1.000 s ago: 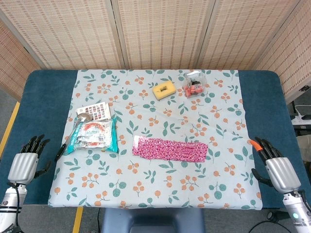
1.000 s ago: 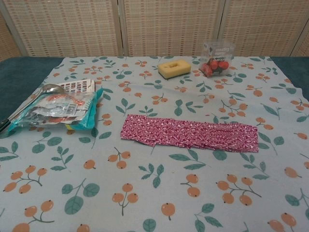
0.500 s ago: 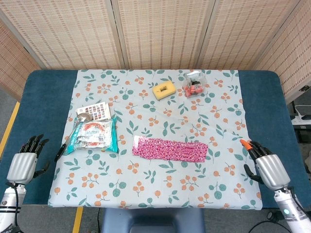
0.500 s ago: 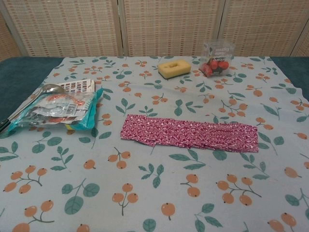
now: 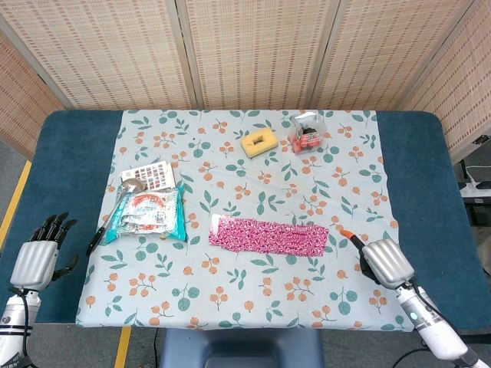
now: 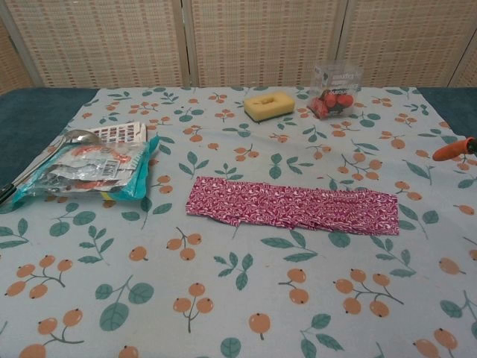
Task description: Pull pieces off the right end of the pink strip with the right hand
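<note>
Pink strip (image 5: 268, 235) lies flat across the middle of the tablecloth, long side running left to right, whole and untouched; in the chest view it (image 6: 293, 205) sits at centre, its right end squared off.

The table (image 5: 61, 169) has a dark blue top, and the floral tablecloth (image 5: 253, 284) covers most of it. Woven screens (image 5: 253, 46) stand along the far side.

The right hand (image 5: 381, 261) hovers over the near right part of the cloth, just right of the strip's right end and not touching it. Its back faces the camera, an orange-tipped finger points toward the strip, and it holds nothing; how the other fingers lie I cannot tell. In the chest view only that orange fingertip (image 6: 452, 151) shows at the right edge.

The left hand (image 5: 38, 257) hovers over the near left corner of the table, fingers spread and empty, well apart from everything.

A teal snack packet (image 5: 147, 215) lies left of the strip, a spoon (image 5: 123, 201) resting at its left edge, and a card of coloured dots (image 5: 149, 175) just beyond it. On the far side sit a yellow sponge (image 5: 259, 142) and, to its right, a clear bag with red pieces (image 5: 306, 133).
</note>
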Tool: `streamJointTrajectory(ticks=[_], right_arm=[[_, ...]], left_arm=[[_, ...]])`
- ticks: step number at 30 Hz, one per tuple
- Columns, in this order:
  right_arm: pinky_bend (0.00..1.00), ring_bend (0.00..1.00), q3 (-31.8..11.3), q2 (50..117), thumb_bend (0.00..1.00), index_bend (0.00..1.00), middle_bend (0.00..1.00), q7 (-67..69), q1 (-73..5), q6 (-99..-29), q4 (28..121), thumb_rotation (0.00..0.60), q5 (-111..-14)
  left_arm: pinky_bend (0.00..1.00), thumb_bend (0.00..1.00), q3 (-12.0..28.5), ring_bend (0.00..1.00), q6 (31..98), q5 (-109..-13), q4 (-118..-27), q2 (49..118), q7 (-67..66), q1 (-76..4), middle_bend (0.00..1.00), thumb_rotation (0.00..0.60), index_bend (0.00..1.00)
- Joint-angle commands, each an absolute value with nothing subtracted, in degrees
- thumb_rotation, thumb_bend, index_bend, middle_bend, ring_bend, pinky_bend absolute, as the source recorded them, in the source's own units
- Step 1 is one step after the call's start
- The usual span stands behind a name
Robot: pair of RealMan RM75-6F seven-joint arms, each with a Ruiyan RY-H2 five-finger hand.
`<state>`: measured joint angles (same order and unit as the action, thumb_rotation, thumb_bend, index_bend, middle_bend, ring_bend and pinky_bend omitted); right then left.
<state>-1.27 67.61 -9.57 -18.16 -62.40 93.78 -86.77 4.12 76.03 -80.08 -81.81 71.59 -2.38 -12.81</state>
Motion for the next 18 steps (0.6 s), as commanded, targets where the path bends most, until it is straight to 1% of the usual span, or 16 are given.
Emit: streamJointTrajectory(ticks=[1,7,11,18], right_arm=[[0.76,0.89,-3.02,68.68,1.0,0.15,0.82,-19.64,-21.91,-56.41,98.25,0.6,-77.59],[0.77,0.9,-3.35,70.37,1.0,0.15,0.83,-25.23,-24.63,-52.42,99.72,0.6,-70.08],[0.84,0.94,-2.99,69.87,1.0,0.16,0.84,-26.96,-26.55,-49.53,101.17,0.6,-65.4],[0.86,0.96,-2.35,71.45,1.0,0.14,0.85,-29.84,-28.07,-49.77,101.14,0.6,-60.89]], left_arm=[[0.24,0.37,4.27,0.05,76.26,-79.99,-81.77,71.46,-1.83,-12.67,0.06,0.6,0.15],[0.24,0.37,4.21,0.05,76.56,-80.26,-81.88,71.35,-1.7,-12.56,0.06,0.6,0.15],[0.24,0.37,4.17,0.05,76.62,-80.43,-81.88,71.3,-1.64,-12.56,0.07,0.6,0.15],[0.24,0.37,4.18,0.05,76.46,-80.34,-81.85,71.32,-1.6,-12.6,0.06,0.6,0.15]])
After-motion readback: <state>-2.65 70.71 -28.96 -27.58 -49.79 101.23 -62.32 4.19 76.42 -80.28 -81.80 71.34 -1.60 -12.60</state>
